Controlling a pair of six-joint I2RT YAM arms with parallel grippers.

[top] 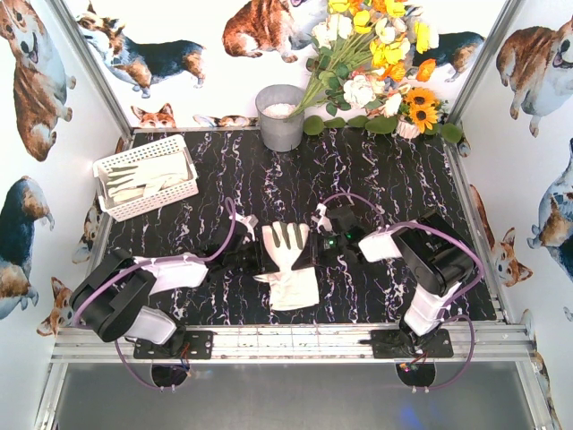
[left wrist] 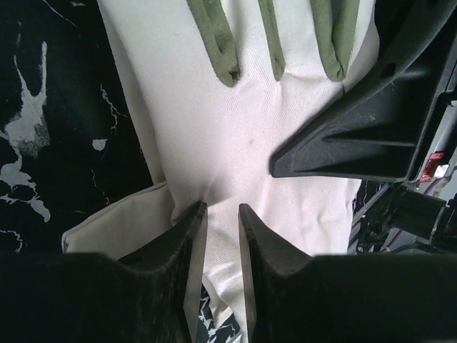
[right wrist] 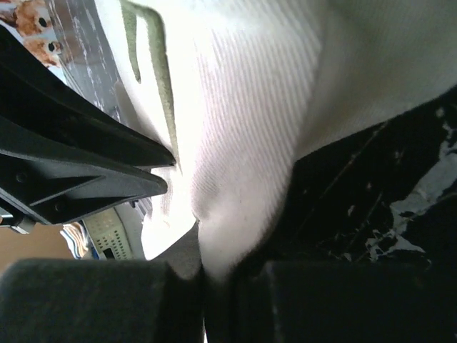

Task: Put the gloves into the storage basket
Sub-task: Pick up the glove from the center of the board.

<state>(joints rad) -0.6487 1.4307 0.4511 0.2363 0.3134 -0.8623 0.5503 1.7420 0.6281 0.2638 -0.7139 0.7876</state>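
A cream-white glove (top: 288, 246) with grey-green finger patches lies near the table's front middle, its thumb sticking out at the left. My right gripper (top: 315, 244) is at its right edge, shut on a pinched fold of the fabric (right wrist: 235, 179); the right gripper (right wrist: 214, 268) holds that fold raised. My left gripper (top: 253, 240) is at the glove's left edge. In the left wrist view my left gripper (left wrist: 222, 207) is open a narrow gap over the glove (left wrist: 235, 128), with the glove's thumb (left wrist: 118, 225) beside it. The white storage basket (top: 152, 208) at far left holds more gloves (top: 148, 179).
A grey round metal bucket (top: 280, 116) stands at the back middle, with a bunch of artificial flowers (top: 376, 63) to its right. Walls with dog pictures close in the table's left, back and right sides. A metal rail (top: 286, 340) runs along the front edge.
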